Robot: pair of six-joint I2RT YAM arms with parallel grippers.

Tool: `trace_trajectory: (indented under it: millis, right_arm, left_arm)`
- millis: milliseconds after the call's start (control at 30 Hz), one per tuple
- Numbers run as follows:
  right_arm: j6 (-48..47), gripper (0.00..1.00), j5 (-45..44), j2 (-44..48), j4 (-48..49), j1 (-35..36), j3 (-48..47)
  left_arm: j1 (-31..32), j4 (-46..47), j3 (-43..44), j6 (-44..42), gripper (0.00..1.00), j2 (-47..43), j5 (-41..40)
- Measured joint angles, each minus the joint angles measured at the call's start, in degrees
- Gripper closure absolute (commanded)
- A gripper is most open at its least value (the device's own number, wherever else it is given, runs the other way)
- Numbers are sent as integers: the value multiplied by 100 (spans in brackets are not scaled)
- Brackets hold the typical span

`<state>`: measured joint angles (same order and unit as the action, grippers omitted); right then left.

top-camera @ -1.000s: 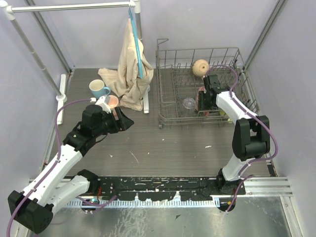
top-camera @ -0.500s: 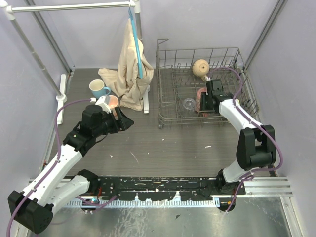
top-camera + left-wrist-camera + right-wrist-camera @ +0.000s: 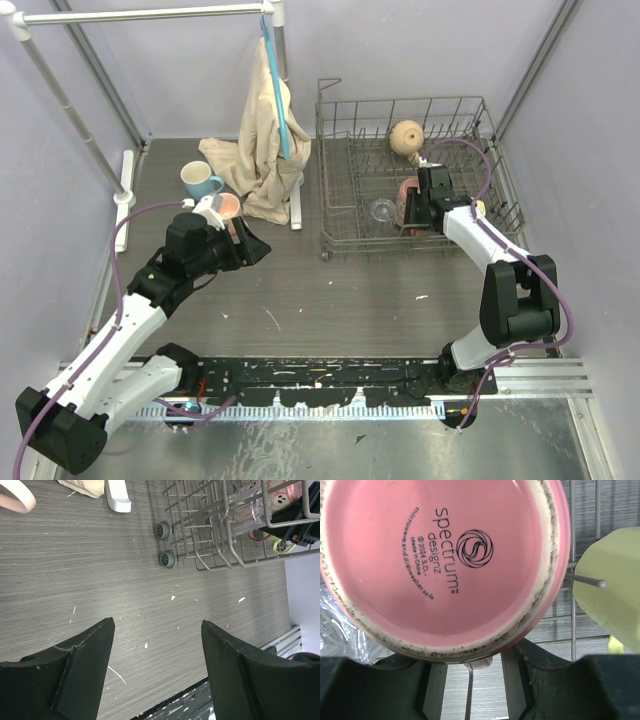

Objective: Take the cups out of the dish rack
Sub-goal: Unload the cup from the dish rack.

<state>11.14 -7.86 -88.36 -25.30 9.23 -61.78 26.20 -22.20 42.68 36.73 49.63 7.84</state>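
Right gripper has shifted slightly inside the grey wire dish rack, jaws half-closed about the glossy pink ceramic mug; whether it truly grips, I cannot tell. Left gripper hangs wide open and empty. A loose hold could let the mug snag a prong or knock the yellow-green mug beside it.

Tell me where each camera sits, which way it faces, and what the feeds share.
Top external: above and behind the bases, looking down at the table; both arms show whole.
Left wrist: on the left arm, looking down at the dish rack's wheeled corner; the left gripper, open, shows.
Right wrist: inside the rack, facing the pink mug's base; the right gripper along the bottom.
Shared: all three show the pink mug.
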Motion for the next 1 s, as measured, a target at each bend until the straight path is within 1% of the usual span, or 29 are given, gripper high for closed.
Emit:
trace_trajectory:
  millis: [167,233,267,333,433,533,833,1000]
  right_arm:
    - [44,53,-20,2,304,0,155]
    - [63,56,-31,7,415,4,201]
    - [72,61,-31,20,455,4,221]
    - [87,74,-17,39,496,7,243]
    - [127,83,9,63,518,37,258]
    - [138,98,-2,66,527,42,260]
    - [144,99,-9,149,527,44,321]
    - [168,99,-59,348,354,42,345]
  left_arm:
    - [0,-2,-22,0,23,-4,0]
    - [0,-4,-24,0,23,-4,0]
    - [0,-7,-24,0,23,-7,0]
    - [0,-9,-24,0,23,-17,0]
    - [0,-20,-24,0,23,-46,-2]
    - [0,-26,-24,0,23,-52,-2]
    - [0,-57,-24,0,23,-52,-2]
    - [0,-107,-24,0,23,-52,-7]
